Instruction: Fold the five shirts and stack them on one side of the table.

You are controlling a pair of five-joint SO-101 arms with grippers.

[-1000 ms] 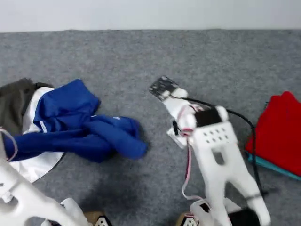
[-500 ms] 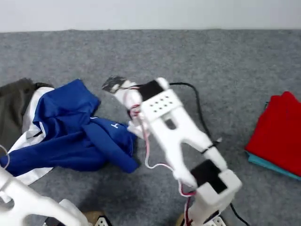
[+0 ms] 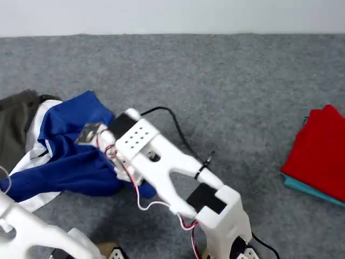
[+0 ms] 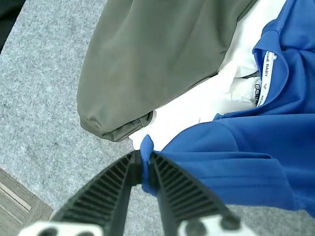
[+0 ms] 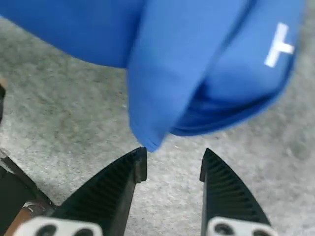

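- The blue shirt (image 3: 64, 162) lies crumpled over a white shirt (image 3: 35, 124) and an olive shirt (image 3: 16, 116).
- Bare grey counter (image 3: 242, 81) separates it from the folded red shirt (image 3: 318, 148).
- It stretches from the left claw (image 4: 143, 162), pinching its edge, to the spread-apart right claw (image 5: 173, 157).

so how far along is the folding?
Done: red shirt folded atop teal shirt at one side. In hand: left gripper pinches blue shirt, right gripper open beside it. Left: blue, white shirt, olive shirt, heaped unfolded.
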